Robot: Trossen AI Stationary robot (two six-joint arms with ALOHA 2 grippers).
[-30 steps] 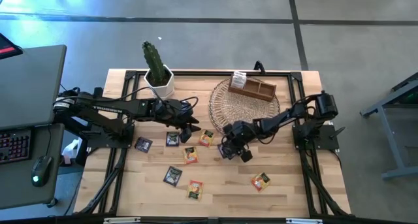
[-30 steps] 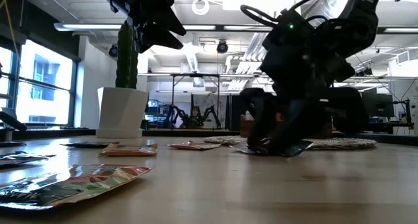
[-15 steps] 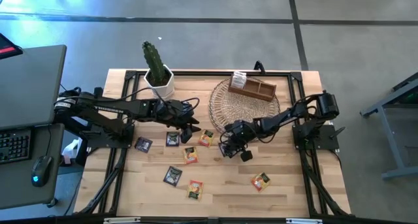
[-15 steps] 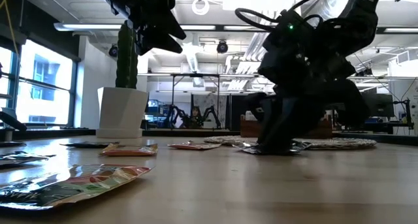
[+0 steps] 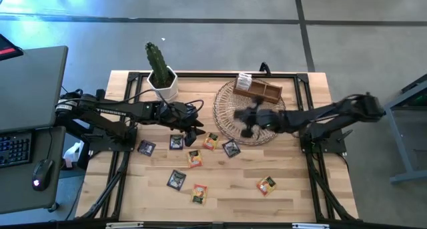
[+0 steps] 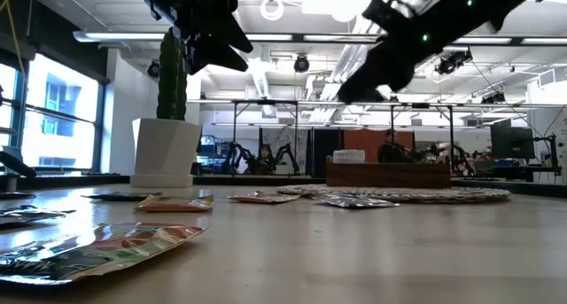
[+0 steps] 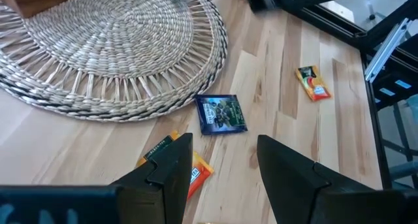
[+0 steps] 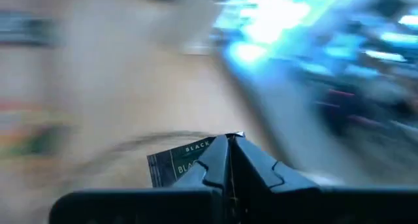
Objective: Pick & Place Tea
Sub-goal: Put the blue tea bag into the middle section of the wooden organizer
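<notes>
High view: the right hand [image 5: 248, 119] hangs over the woven mat [image 5: 230, 99], just short of the wooden box [image 5: 261, 91], but its fingers are hard to make out here. The right wrist view settles it: the fingers are pressed together, and a black sachet [image 8: 173, 166] sits at their tips, its corner pinched between them. Most of that sachet is hidden behind the fingers, and only part of its pale print can be read.

The left hand [image 5: 195, 127] hovers above the counter [image 5: 300, 195] beside the mat. In the left wrist view its fingers stand wide apart with nothing between them. An orange sachet [image 7: 196, 172] lies partly covered below them, and a dark sachet [image 7: 221, 113] lies flat, touching the mat's rim.

From above, that dark sachet [image 5: 231, 148] shows with seven more sachets spread across the counter. One orange sachet lies alone [image 5: 267, 185], nearer the right arm.

The low view cuts both hands off at the top. It shows the sachets only edge-on, with a potted cactus [image 6: 168, 118] behind them.
</notes>
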